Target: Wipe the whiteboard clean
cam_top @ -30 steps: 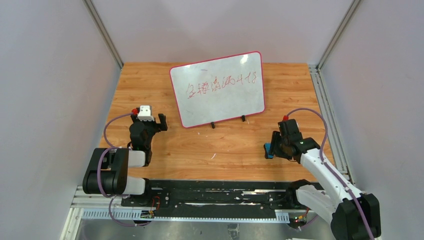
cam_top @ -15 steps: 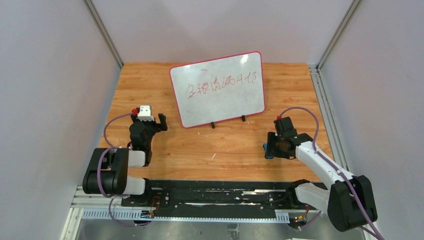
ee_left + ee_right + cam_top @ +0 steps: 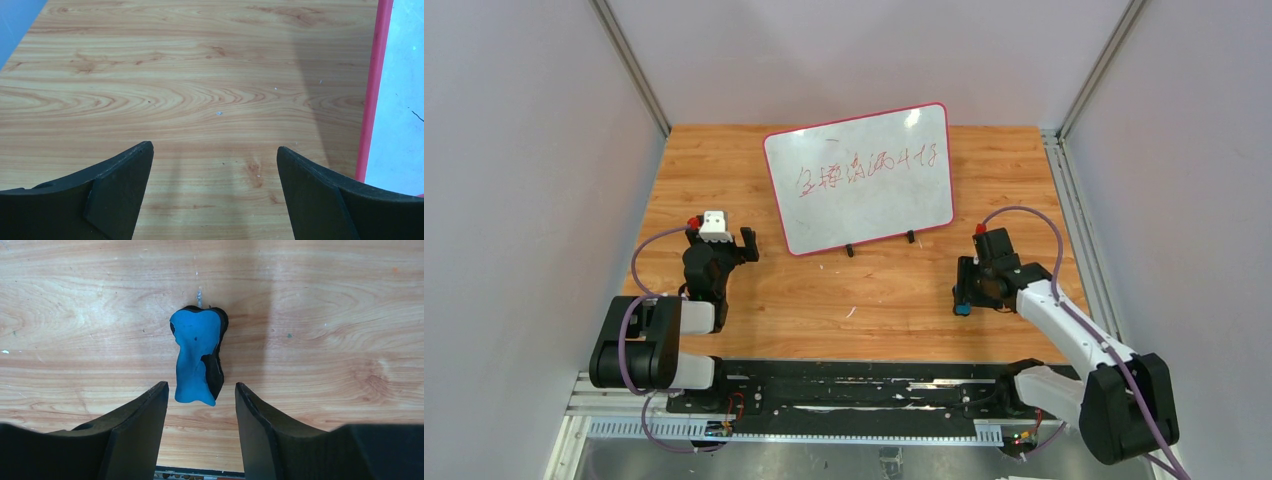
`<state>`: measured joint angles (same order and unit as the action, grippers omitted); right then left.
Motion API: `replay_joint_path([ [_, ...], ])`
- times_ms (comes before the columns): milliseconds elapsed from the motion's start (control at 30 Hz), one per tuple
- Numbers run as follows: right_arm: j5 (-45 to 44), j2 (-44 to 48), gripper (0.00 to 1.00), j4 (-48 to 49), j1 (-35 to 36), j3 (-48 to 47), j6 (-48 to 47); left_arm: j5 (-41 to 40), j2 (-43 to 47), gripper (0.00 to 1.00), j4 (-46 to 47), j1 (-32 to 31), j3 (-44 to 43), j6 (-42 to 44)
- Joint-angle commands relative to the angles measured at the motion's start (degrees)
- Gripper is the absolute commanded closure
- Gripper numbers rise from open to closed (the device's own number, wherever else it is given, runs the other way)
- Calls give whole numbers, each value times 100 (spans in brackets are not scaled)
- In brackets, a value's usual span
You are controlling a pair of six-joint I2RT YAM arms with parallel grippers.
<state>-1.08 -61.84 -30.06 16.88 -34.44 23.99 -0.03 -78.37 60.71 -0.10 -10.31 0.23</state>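
Top external view: blue eraser [image 3: 962,309] mostly hidden under right tool [image 3: 965,291], jaws apart.

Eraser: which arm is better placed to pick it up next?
Right. The right hand, open, sits at the eraser, fingers either side of its near end. The left hand is open over bare table beside the whiteboard, far from it.

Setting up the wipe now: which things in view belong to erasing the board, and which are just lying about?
For the job:
- large white whiteboard with thin red frame and red writing
- small blue-and-black eraser, lying on the wood at the fingertips of the open right gripper

Not in play:
- open left gripper, beside the board's left edge
- small white fleck on the wooden table
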Motion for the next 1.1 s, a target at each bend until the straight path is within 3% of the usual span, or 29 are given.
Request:
replay_joint_path([
  [0, -32, -163, 47, 4, 87, -168, -106, 24, 18, 2, 128, -9, -55, 91],
  [367, 29, -558, 49, 242, 96, -211, -167, 25, 20, 2, 130, -8, -59, 90],
  [633, 62, -798, 59, 363, 96, -184, -159, 27, 15, 2, 126, -8, -59, 90],
  [900, 63, -911, 63, 396, 96, -171, -168, 29, 15, 2, 126, -8, -59, 88],
  [1067, 77, -969, 73, 426, 97, -167, -176, 29, 16, 2, 133, -8, -59, 88],
])
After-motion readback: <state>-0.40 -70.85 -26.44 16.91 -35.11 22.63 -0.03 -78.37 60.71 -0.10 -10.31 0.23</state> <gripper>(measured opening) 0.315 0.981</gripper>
